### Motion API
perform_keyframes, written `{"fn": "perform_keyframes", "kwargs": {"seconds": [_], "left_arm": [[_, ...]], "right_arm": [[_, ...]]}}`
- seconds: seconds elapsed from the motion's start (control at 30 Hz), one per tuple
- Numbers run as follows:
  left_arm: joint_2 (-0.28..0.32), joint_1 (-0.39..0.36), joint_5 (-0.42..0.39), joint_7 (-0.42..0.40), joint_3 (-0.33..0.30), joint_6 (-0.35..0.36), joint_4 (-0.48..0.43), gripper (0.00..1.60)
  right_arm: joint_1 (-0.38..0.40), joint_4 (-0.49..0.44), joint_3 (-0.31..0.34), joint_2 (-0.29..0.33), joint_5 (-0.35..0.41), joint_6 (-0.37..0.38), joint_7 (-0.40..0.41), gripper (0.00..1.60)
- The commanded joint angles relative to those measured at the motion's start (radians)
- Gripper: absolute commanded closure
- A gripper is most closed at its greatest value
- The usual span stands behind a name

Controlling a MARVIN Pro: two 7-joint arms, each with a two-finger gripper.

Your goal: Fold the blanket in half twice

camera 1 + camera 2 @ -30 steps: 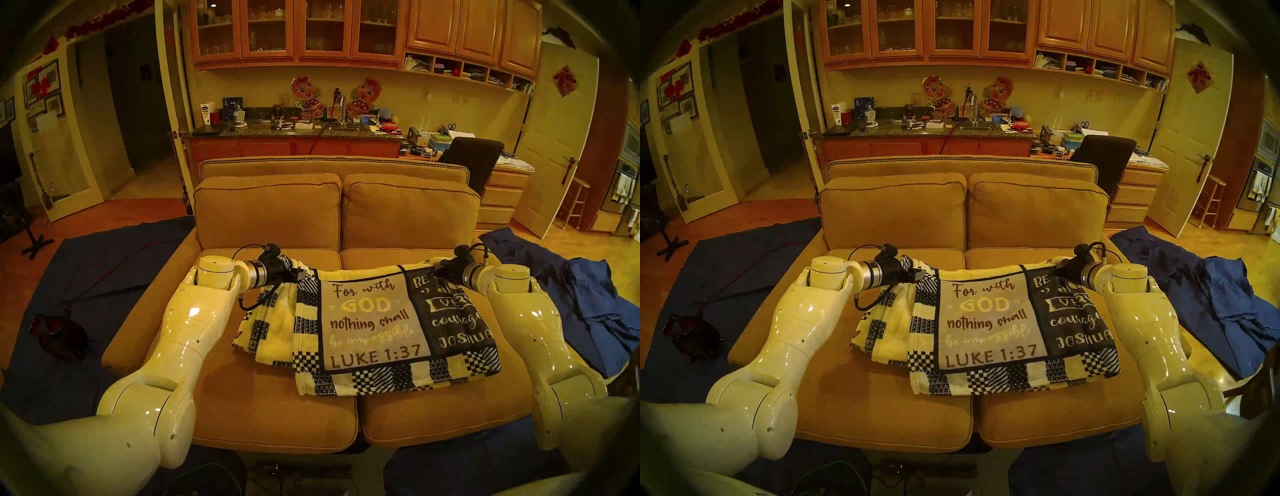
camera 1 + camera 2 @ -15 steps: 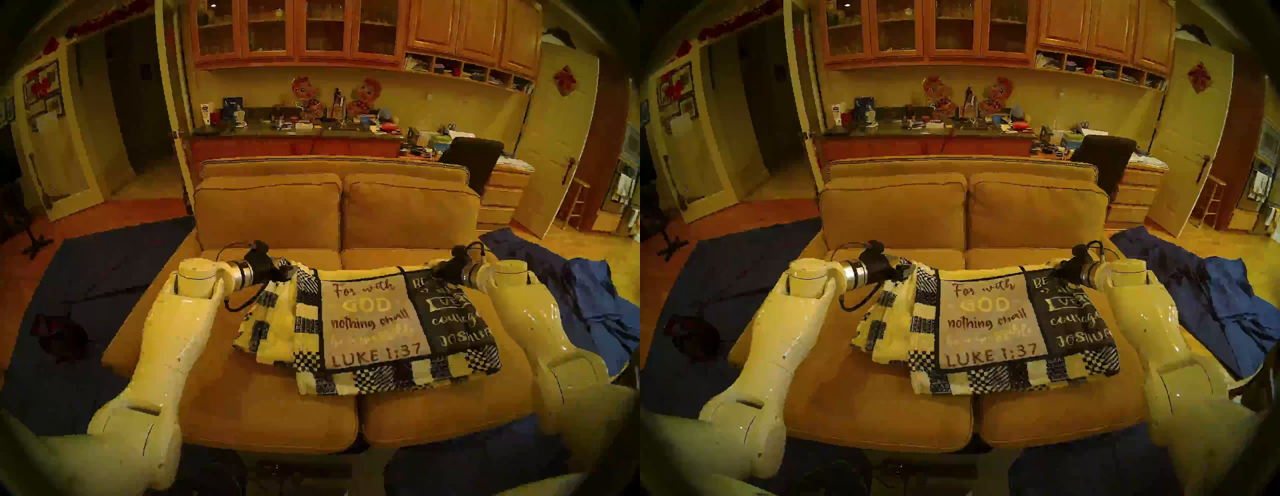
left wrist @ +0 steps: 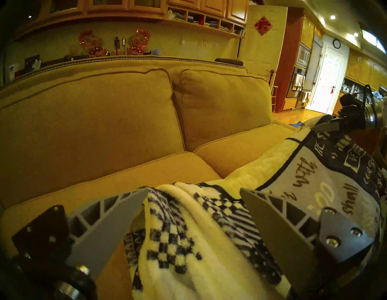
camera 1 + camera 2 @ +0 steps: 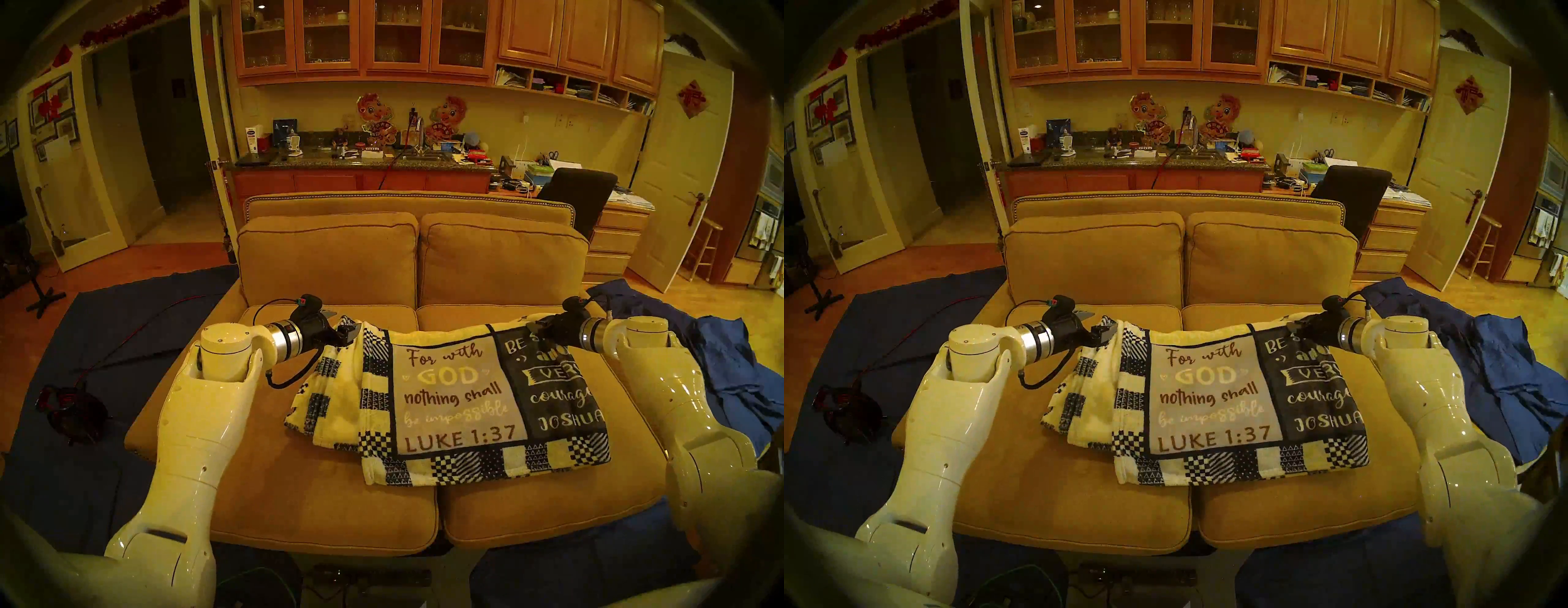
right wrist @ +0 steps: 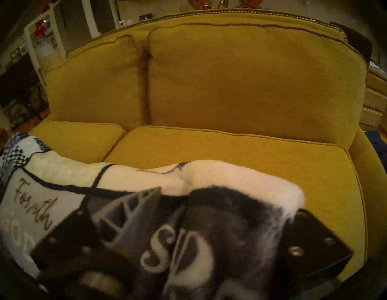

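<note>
One blanket [image 4: 458, 403] draped across the two seat cushions of one sofa [image 4: 331, 263], left gripper [image 3: 193, 209] at nine o'clock, jaws wide, holding nothing, right gripper [image 5: 173, 201] at three o'clock, blanket between its fingers, clamped or loosening unclear

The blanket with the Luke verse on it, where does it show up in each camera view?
Head left: blanket centre, on the sofa seat.
Head right: blanket centre, slightly further left.
Left wrist: blanket bottom centre to right, between the end effector's fingers.
Right wrist: blanket bottom, left to centre.
Shared landmark: the "For with" lettering.
</note>
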Motion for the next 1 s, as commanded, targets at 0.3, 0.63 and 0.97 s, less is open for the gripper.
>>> {"fn": "perform_keyframes", "kwargs": {"seconds": [0.3,0.63,0.97], "left_arm": [[-0.015,0.053,-0.012,0.029,-0.021,0.023,-0.085,0.0],[0.003,0.09,-0.013,-0.029,0.014,-0.009,-0.088,0.0],[-0.003,0.144,0.054,0.023,0.083,-0.084,-0.134,0.0]], "right_arm": [[-0.051,-0.104,0.052,0.076,0.019,0.022,0.02,0.0],[-0.208,-0.249,0.149,0.153,0.069,0.044,0.059,0.0],[-0.365,-0.405,0.264,0.168,0.13,0.046,0.129,0.0]]}}
